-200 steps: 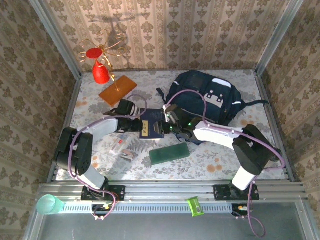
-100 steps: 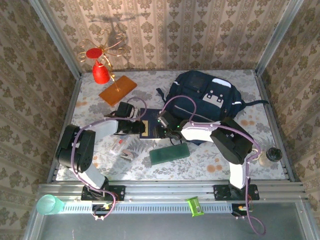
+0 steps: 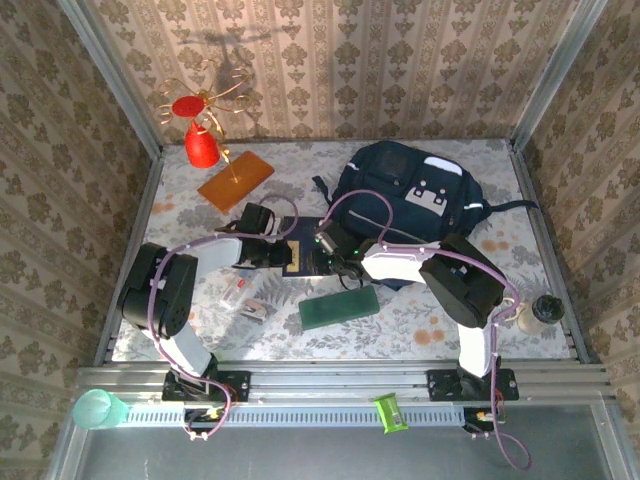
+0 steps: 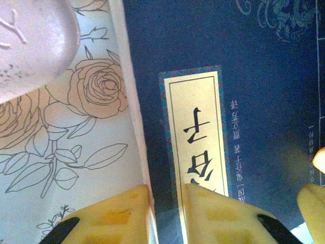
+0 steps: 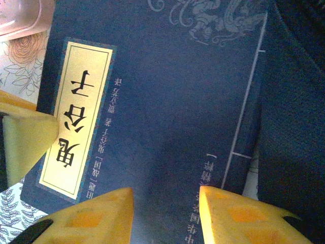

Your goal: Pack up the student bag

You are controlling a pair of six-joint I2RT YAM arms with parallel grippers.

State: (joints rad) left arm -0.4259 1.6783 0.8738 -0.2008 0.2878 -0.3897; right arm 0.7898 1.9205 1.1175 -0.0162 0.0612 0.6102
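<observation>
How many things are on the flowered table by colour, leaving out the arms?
Navy: 2, large dark navy fabric backpack, small navy booklet with gold label
Green: 1, flat green rectangular case
Orange: 1, flat orange board
Red: 1, red cone ornament with gold wire
Clear: 1, clear plastic packet
Dark: 1, small dark round jar
Pink: 2, small pale pink stapler, pink box by the booklet
Total: 9

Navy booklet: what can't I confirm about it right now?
- Top view: the booklet is partly covered by the arms.
- Left wrist view: left hand straddles its edge; the fingers hide whether they pinch it.
- Right wrist view: right hand hides its own contact with the cover; bottom edge cuts the booklet off.
</observation>
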